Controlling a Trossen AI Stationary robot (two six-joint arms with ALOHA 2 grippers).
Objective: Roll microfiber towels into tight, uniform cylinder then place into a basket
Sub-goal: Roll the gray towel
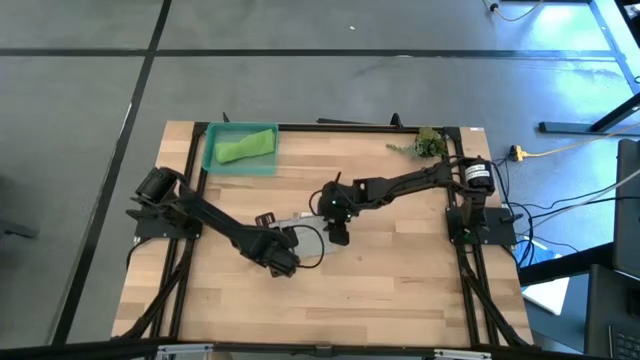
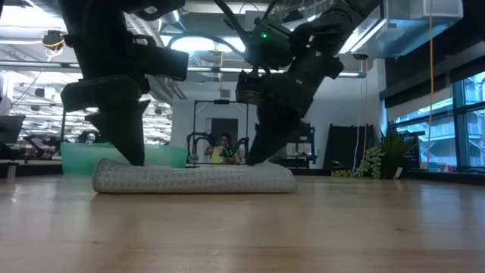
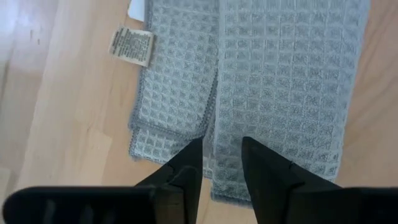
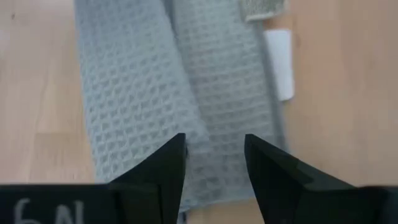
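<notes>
High view shows my two arms meeting at the middle of the frame over the grey towel (image 1: 305, 237), which lies on the wooden surface (image 1: 400, 290) as a low, flat folded band. My left gripper (image 3: 221, 158) sits at one end of it with its jaws parted a little and nothing between them — the cloth lies just beyond the tips. My right gripper (image 4: 214, 155) hangs over the other end, jaws apart and likewise holding nothing. The green towel (image 1: 246, 147) is already in the basket (image 1: 212, 165) at the upper left of the frame.

I judge the grey cloth light, soft and limp: waffle weave, decent friction, not fragile, but prone to unrolling once let go. The loose edge shows along its length in both wrist views. I would take hold across the full thickness near each end, pinching the free edge in, and lift both ends together so the middle does not sag open.
</notes>
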